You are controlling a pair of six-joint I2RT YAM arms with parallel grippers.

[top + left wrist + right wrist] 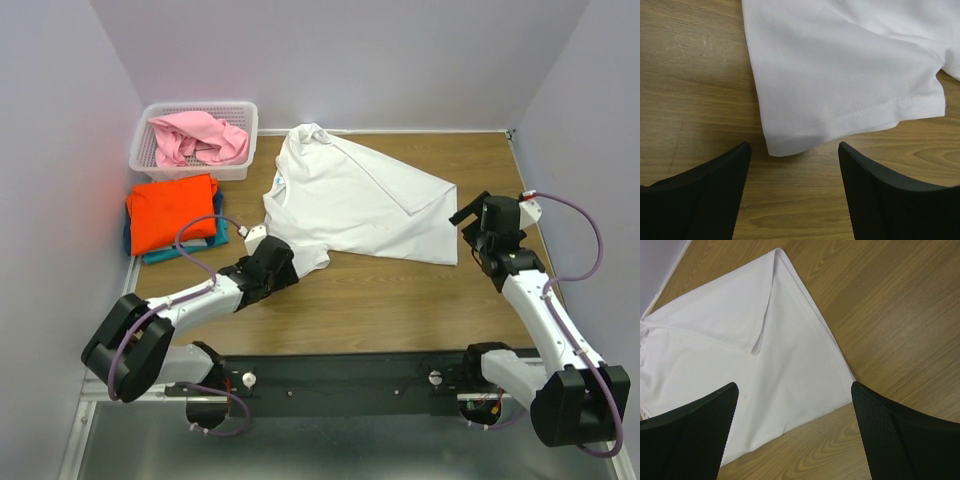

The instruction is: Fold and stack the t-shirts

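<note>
Left gripper (794, 147): closest to the lens in the left wrist view, its two black fingers (705, 195) set wide apart with bare wood between them; it holds nothing.
Sleeve (850, 100): the short sleeve of the white t-shirt (360, 205) lies flat on the table (400, 300). Its rounded hem corner reaches into the gap just ahead of the left fingertips and is apart from both.
Right gripper (794, 386): also spread wide and empty, poised over the right-hand hem end of the same shirt.
Right-side contact: those tips do not touch the cloth but hang above it.
Lie of the shirt: spread across the middle of the table, collar toward the far left, hem toward the right arm. One flap is folded diagonally over the body, and its crease runs out to a point at the far right.
Orange t-shirt (172, 212): folded flat at the left side of the table, beside the white one and apart from both grippers.
Teal t-shirt (185, 250): under the orange one, with a strip along the near and right edges showing.
Pink t-shirt (200, 138): crumpled in the basket (243, 110) at the far left corner.
Hard to make out: from above, the left fingertips are hidden under the wrist body. The two wrist views each cut the shirt off at the frame edge.
</note>
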